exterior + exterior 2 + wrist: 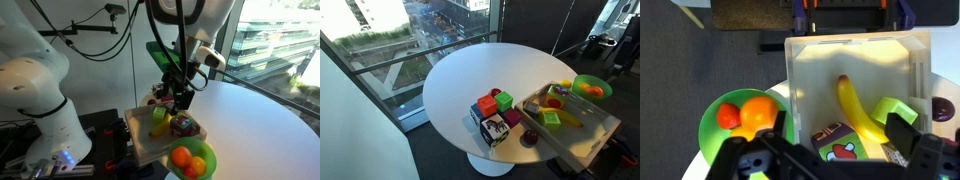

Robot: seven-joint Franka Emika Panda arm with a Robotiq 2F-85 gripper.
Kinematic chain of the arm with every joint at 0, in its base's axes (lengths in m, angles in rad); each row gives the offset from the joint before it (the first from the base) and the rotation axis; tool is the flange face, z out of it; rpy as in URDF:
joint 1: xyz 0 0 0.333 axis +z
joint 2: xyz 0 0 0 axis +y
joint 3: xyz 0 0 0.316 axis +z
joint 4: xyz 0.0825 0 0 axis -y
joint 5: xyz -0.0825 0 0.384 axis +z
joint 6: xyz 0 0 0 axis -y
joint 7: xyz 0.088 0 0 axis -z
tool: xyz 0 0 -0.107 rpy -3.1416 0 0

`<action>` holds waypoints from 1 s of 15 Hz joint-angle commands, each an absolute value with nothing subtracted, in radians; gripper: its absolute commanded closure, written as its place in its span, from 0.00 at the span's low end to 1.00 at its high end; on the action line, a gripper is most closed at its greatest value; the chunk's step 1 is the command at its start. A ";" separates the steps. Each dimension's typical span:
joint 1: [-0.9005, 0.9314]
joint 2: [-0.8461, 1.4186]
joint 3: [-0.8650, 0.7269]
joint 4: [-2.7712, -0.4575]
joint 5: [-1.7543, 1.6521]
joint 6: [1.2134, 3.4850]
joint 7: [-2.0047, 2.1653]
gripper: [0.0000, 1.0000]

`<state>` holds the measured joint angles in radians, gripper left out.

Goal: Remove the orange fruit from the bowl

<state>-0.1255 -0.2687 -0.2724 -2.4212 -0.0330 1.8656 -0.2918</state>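
**Fingers spread over the tray, fruit off to one side**

The fingers (pixel 910 145) stood wide apart and released, with nothing between them. In the wrist view they hung above the near end of the tray (pixel 855 40), so the gap between them framed the banana (pixel 855 108) and a dark block rather than anything in the bowl (pixel 708 135). That spread suited a grasp from above on a small round fruit, but the aim was not yet on it.

The orange fruit (pixel 760 110) sat in the bowl at the left of the wrist view, touching a red fruit (pixel 728 116) on its left side. It lay just outside the finger on that side, not between the two. The bowl stood just beside the tray's edge, which probably kept the loose round fruits from rolling across the counter (pixel 470 70).

To centre on the fruit, the fingers would likely need to shift sideways towards the bowl before going down. The red fruit pressed against the orange one left little room for a finger on that flank.

A cluster of coloured blocks (pixel 492 112) sat apart on the counter, clear of the work.
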 commanded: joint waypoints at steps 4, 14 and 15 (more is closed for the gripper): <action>-0.143 -0.267 -0.256 -2.418 -0.029 1.863 -0.296 0.00; -0.204 -0.242 -0.262 -2.426 -0.089 1.976 -0.205 0.00; -0.207 -0.230 -0.261 -2.439 -0.087 2.034 -0.189 0.00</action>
<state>-0.1889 -0.2562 -0.2682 -2.4235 -0.0738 1.9292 -0.2381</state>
